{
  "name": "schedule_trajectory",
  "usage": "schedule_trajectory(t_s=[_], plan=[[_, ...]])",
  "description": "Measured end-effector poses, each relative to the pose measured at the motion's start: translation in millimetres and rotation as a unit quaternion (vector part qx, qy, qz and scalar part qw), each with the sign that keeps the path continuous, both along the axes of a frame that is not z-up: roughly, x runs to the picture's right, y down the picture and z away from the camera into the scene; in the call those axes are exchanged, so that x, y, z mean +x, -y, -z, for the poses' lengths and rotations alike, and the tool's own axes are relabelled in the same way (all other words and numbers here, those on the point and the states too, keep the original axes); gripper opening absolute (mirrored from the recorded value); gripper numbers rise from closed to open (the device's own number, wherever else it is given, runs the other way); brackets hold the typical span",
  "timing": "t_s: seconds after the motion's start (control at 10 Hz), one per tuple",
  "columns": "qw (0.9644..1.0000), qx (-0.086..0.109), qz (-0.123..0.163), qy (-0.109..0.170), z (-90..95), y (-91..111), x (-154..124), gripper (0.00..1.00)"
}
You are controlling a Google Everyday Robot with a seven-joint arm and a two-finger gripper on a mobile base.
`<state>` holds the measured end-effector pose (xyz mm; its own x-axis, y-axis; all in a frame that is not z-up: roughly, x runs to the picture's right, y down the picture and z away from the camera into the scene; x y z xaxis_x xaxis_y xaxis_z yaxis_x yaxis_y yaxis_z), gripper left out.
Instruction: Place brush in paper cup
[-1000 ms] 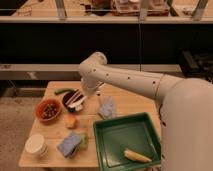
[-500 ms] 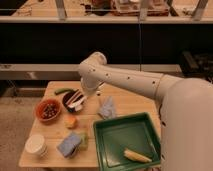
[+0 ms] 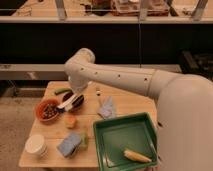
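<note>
One pale slim brush [image 3: 65, 104] in pincer [image 3: 73, 100]

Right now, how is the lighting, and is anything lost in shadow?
In the camera view, warm light falls evenly on the table; the backdrop behind it is almost black; the gripper hangs low over the dark bowl, under the arm; the green tray shows no glare.
</note>
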<state>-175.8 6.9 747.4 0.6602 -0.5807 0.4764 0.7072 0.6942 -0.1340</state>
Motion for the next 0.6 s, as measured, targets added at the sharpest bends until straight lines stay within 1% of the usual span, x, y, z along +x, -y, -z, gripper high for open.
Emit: schedule_trajectory(t_s=[0.2, 0.3, 0.4, 0.5, 0.6], plan=[[0.9989, 0.009, 0.029, 0.035, 16.1, -2, -45, 0.11], [0.9966, 0.014, 0.051, 0.064, 25.6, -8, -74, 0.11], [0.9934, 0.021, 0.069, 0.089, 33.1, -14, -94, 0.11], [0.9855, 0.031, 0.096, 0.137, 45.0, -29, -114, 0.11], [0.9749, 0.041, 0.122, 0.181, 53.4, -42, -126, 0.11]])
